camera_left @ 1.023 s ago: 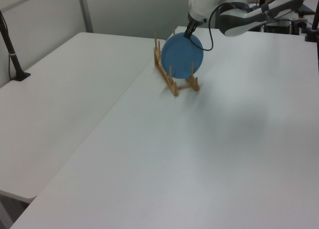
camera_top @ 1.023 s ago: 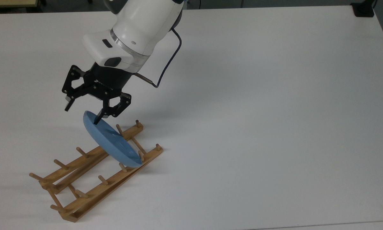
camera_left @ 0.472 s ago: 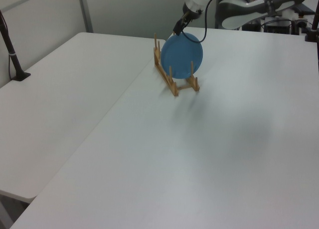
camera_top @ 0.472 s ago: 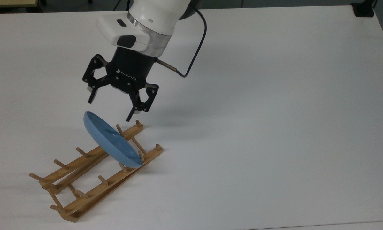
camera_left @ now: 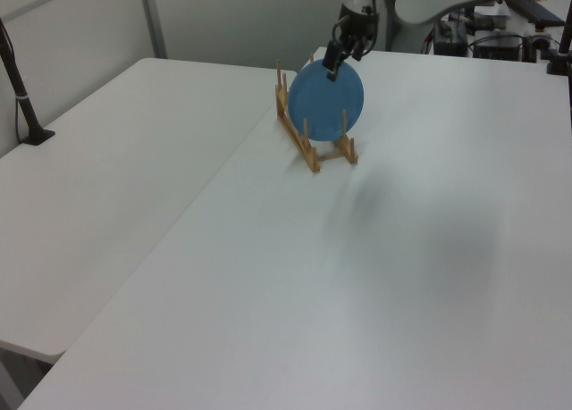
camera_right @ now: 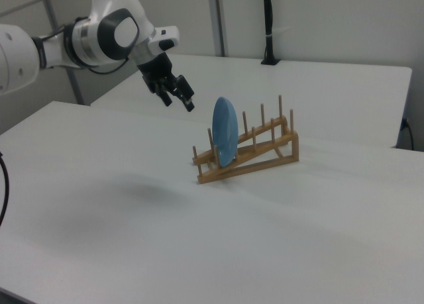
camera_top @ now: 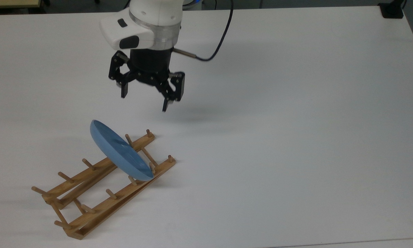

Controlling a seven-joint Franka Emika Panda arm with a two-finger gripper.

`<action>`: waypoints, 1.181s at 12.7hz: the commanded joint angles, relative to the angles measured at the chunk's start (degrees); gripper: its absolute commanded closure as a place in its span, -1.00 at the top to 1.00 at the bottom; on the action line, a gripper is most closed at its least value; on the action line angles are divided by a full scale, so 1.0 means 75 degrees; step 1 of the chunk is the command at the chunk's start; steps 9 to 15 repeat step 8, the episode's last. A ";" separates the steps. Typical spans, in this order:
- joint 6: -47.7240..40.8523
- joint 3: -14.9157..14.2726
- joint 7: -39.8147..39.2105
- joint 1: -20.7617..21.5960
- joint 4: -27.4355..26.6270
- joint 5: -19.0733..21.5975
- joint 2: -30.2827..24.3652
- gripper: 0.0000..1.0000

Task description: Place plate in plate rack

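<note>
The light-blue plate (camera_top: 118, 150) stands on edge in the wooden plate rack (camera_top: 89, 187), held between pegs near the rack's upper-right end in the top view. In the left view the plate (camera_left: 326, 100) faces the camera in the rack (camera_left: 308, 146); in the right view the plate (camera_right: 224, 131) is seen edge-on in the rack (camera_right: 255, 152). My gripper (camera_top: 145, 100) hangs open and empty above the table, up and to the right of the plate in the top view, apart from it. The gripper (camera_right: 176, 97) sits left of the plate in the right view.
The white table (camera_top: 296, 120) stretches wide to the top view's right of the rack. A black clamp base (camera_top: 391, 9) sits at the far right corner. A second white table (camera_left: 98, 187) adjoins on the left view's left, with a black pole (camera_left: 20, 88).
My open gripper has risen off the plate's rim and moved up and to the top view's right. The plate stays standing in the rack, unmoved.
</note>
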 commanded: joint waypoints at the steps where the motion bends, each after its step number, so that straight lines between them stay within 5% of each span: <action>1: -0.1615 -0.0025 -0.1807 -0.0042 -0.0958 0.0990 -0.1326 1.00; 3: -0.2741 -0.0072 -0.2165 -0.0252 -0.1230 0.1576 -0.1891 1.00; 5: -0.3307 -0.0072 -0.2142 -0.0416 -0.1230 0.1602 -0.2150 1.00; 15: -0.3414 -0.0072 -0.2142 -0.0511 -0.1172 0.1602 -0.2186 1.00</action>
